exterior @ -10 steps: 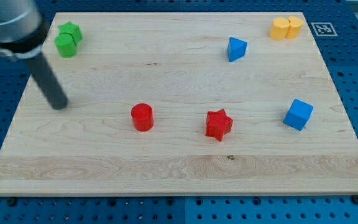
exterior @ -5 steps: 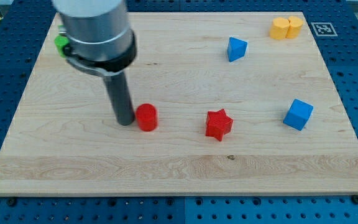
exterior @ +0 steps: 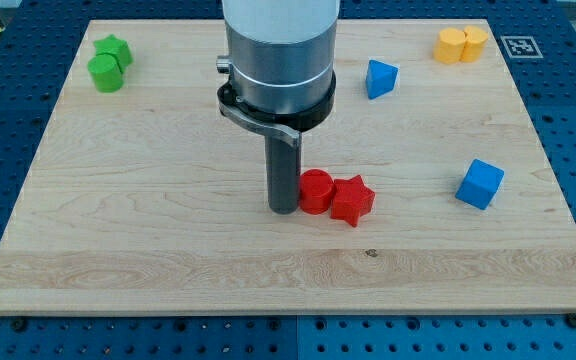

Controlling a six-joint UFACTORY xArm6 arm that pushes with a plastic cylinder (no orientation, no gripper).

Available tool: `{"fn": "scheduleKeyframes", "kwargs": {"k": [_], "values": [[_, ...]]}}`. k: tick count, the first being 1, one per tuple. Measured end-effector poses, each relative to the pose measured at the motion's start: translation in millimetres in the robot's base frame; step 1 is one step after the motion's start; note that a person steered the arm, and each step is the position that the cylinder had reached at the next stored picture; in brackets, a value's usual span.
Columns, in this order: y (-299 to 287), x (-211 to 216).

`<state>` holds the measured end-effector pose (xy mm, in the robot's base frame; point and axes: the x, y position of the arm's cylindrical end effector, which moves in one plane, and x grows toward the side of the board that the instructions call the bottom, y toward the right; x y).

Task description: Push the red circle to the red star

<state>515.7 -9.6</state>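
The red circle (exterior: pixel 315 191) stands on the wooden board, touching the red star (exterior: pixel 352 200) on the star's left side. My tip (exterior: pixel 284 208) rests on the board right against the left side of the red circle. The dark rod rises from it to the big grey arm body at the view's top centre.
A green circle (exterior: pixel 104 73) and a second green block (exterior: pixel 117 49) sit together at the top left. A blue triangle-like block (exterior: pixel 379 78) is at the top centre-right. Two yellow blocks (exterior: pixel 462 45) are at the top right. A blue cube (exterior: pixel 480 184) is at the right.
My tip has moved right from the board's left side, met the red circle and pushed it right until it touches the red star. The star has stayed put.
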Motion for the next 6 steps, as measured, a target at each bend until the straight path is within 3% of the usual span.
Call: {"fn": "scheduleKeyframes", "kwargs": {"k": [3, 6], "values": [[40, 14], [11, -24]]}}
